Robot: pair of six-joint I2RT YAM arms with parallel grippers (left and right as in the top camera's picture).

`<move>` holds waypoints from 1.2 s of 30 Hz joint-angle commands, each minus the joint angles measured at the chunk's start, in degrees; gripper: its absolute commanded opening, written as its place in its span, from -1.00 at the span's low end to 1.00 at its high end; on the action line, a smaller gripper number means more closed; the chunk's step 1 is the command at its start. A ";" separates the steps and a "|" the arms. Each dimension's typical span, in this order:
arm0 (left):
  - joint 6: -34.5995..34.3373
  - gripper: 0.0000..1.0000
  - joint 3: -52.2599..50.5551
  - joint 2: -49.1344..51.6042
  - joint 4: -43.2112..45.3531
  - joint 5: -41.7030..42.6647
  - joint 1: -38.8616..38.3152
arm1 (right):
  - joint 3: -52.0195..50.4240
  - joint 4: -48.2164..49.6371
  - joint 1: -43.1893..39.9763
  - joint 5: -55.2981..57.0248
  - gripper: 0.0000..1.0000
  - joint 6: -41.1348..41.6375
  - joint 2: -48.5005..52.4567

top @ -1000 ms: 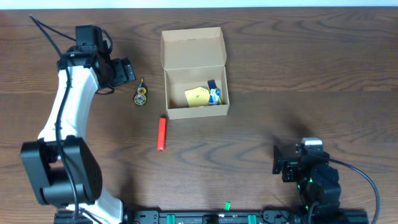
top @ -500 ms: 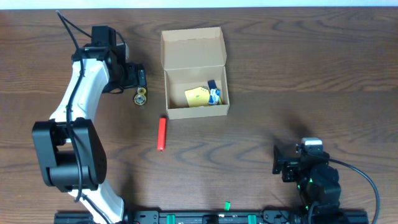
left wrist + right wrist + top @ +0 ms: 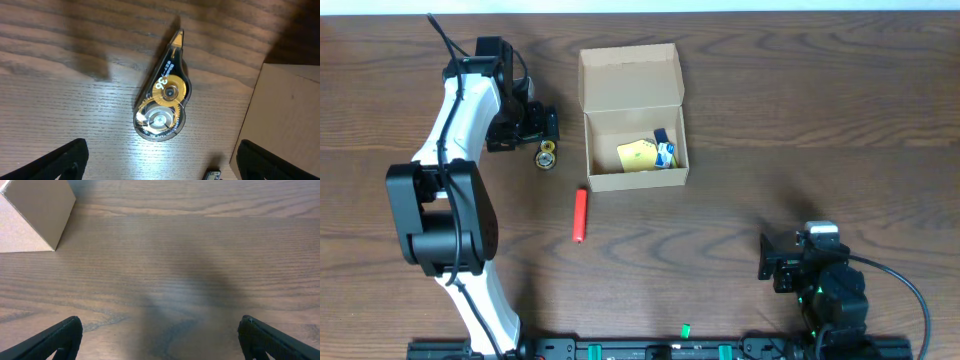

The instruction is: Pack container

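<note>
The tan cardboard container (image 3: 635,175) stands open at the table's middle back, its flap lid (image 3: 629,78) folded away. Inside lie a yellow pad (image 3: 637,155) and a blue item (image 3: 665,150). Its side wall shows in the left wrist view (image 3: 287,115) and its corner in the right wrist view (image 3: 32,215). A black-and-gold correction tape dispenser (image 3: 548,152) lies left of the container; it also shows in the left wrist view (image 3: 162,97). My left gripper (image 3: 540,127) is open just above it, its fingers not yet around it (image 3: 162,165). My right gripper (image 3: 160,340) is open and empty at the front right.
A red marker (image 3: 580,213) lies on the wood in front of the container's left corner. A small dark object (image 3: 212,175) shows at the bottom edge of the left wrist view, beside the container wall.
My left arm has swung right and forward, bringing its open gripper from left of the tape dispenser to right over it. The right arm has not moved.
</note>
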 commanded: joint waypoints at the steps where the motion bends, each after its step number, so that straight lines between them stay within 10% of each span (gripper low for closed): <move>1: 1.07 0.91 1.14 3.04 -0.90 0.35 -0.02 | -0.15 -0.24 -0.57 -0.02 0.99 -0.52 -0.44; 36: 11.13 0.91 1.14 7.13 2.12 -6.21 -2.82 | -0.15 -0.24 -0.57 -0.04 0.98 -0.55 -0.44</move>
